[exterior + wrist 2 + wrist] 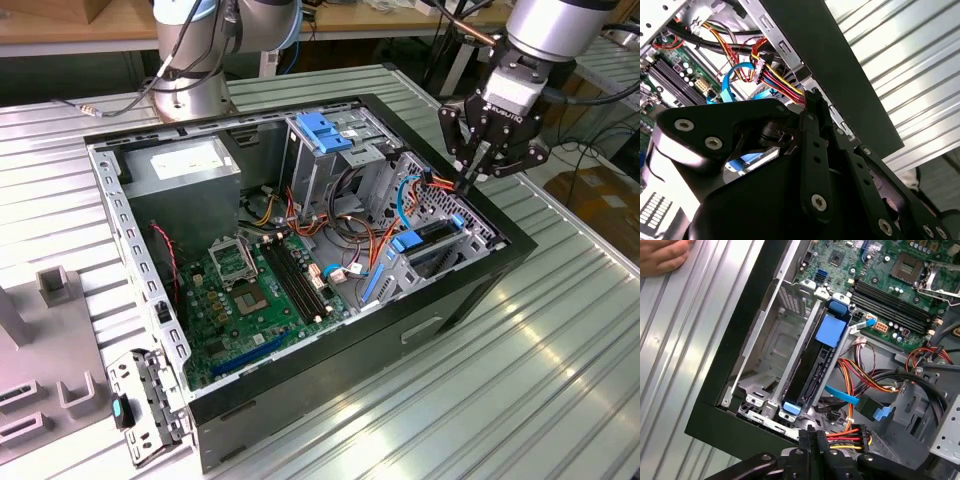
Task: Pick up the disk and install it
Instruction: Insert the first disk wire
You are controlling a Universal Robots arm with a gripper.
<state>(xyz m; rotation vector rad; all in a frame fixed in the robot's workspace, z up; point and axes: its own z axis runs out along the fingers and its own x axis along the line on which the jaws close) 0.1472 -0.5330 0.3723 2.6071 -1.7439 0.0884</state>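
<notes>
Disk [810, 365] mostly hidden on edge in cage slot below my claw [478, 170]. My claw closed on cables, tilted over case [420, 330] edge.

A ribbed metal tabletop [560, 330] spreads beneath and all around the jaws, catching bright overhead glare, while behind them runs a wooden bench [70, 25], with a cardboard box [590, 195] on the floor off to one side.
</notes>
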